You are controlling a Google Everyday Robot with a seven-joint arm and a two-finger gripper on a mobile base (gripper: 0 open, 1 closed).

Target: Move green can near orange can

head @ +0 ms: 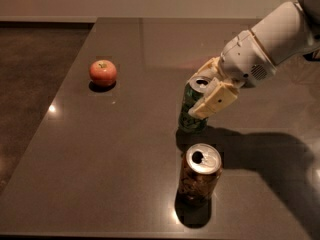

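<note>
Gripper (201, 95) right of centre over surface (125, 149), jaws pinching green can (189, 115) at upper body. Green can just behind orange can (200, 176), not touching; cannot tell if base is seated.

Step judged: set-down. Lower upright until base sits flat, spread jaws slowly, lift clear without nudging orange can.

Cans: thin aluminium cylinders, easily dented. Surface: dark, glossy, likely slippery. Apple (103, 72): round, red, well apart.

The green can (191, 113) is clasped, slightly tilted, by the end effector (203, 91) over the middle of the table (100, 159), just behind the upright orange can (200, 176). An apple (103, 72) is seen well apart, to the left.
</note>
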